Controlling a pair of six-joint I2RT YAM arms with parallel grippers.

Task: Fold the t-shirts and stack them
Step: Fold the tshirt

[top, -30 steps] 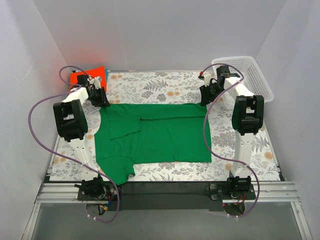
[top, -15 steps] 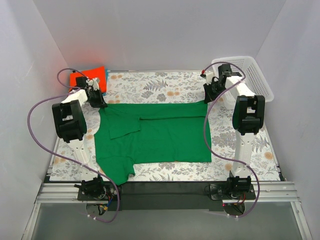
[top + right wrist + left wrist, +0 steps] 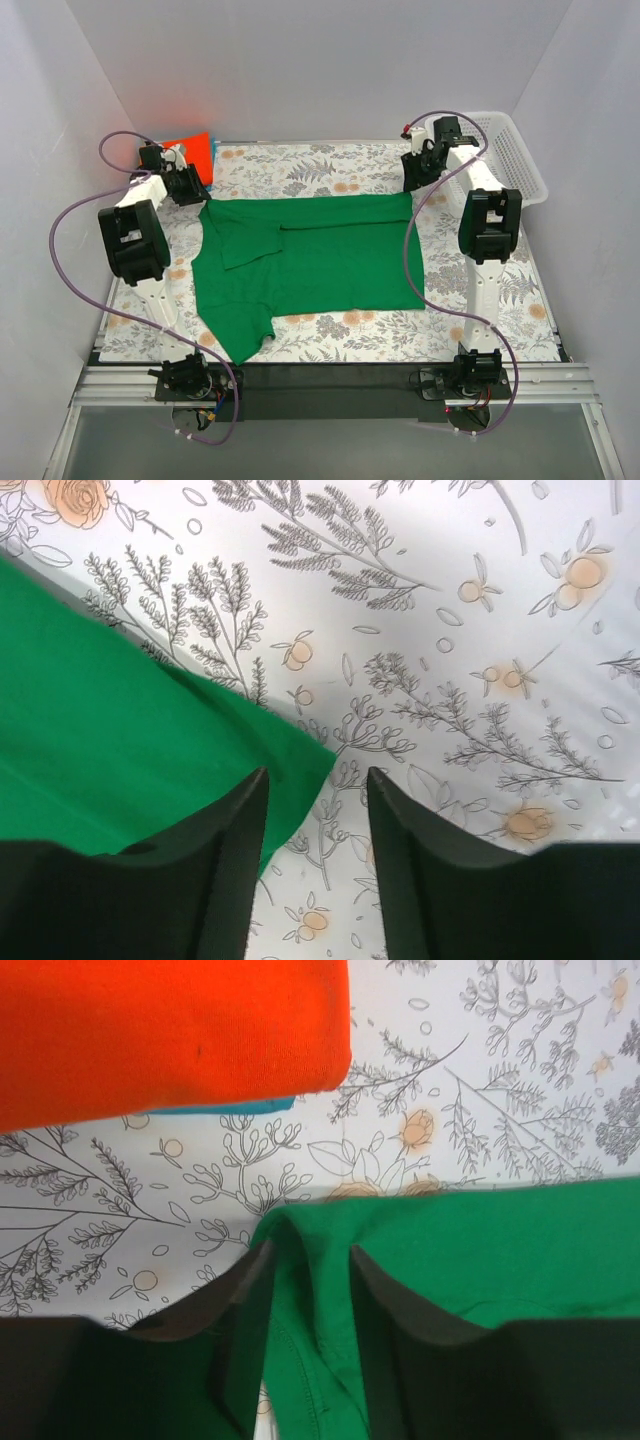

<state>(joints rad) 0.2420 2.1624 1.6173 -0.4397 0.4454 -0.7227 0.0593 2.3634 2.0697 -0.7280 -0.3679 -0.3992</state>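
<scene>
The bright green t-shirt [image 3: 310, 260] lies spread on the floral table, one sleeve folded in. My left gripper [image 3: 190, 188] is at its far left corner. In the left wrist view the gripper [image 3: 310, 1250] is partly open around a raised ridge of the green cloth [image 3: 500, 1250]. My right gripper [image 3: 413, 178] is at the far right corner. In the right wrist view it [image 3: 318, 775] is open, the green corner [image 3: 120, 740] lying flat partly between the fingers. The folded orange-red t-shirt [image 3: 190, 150] lies far left on a blue one [image 3: 230, 1107].
A white mesh basket [image 3: 510, 150] stands at the far right corner. The floral tablecloth [image 3: 330, 170] shows behind the shirt. White walls close in on both sides. Purple cables loop beside each arm.
Both grippers have moved toward the far side, and the green t-shirt has slid that way with them. Its near edge now lies farther from the table front.
</scene>
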